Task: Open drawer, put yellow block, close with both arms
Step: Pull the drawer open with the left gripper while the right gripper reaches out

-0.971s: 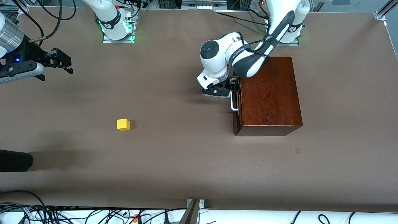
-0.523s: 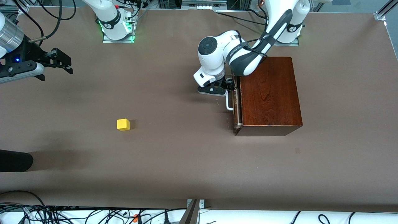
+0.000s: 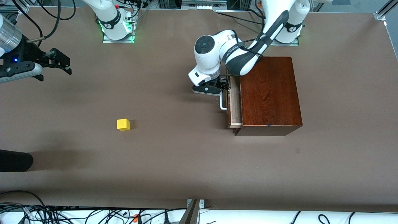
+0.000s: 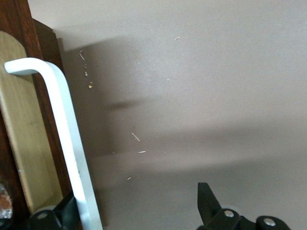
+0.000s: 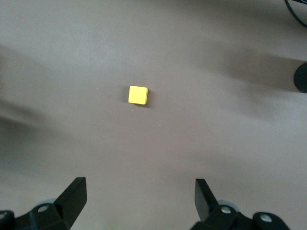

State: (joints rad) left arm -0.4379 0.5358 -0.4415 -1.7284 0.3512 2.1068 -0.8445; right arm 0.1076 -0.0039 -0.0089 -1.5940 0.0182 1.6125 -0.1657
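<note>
Left gripper (image 3: 221, 85), centre frame, hooks the handle (image 3: 222, 104) with spread fingers, opening the drawer (image 3: 234, 105); right gripper (image 3: 57, 60), open, waits upper-frame above yellow block (image 3: 123, 124).

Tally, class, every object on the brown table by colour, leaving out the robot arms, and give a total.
Yellow: 1, the yellow block
Dark reddish-brown: 1, the wooden box with its drawer partly open
Black: 1, the cylinder at the left edge
Total: 3
</note>
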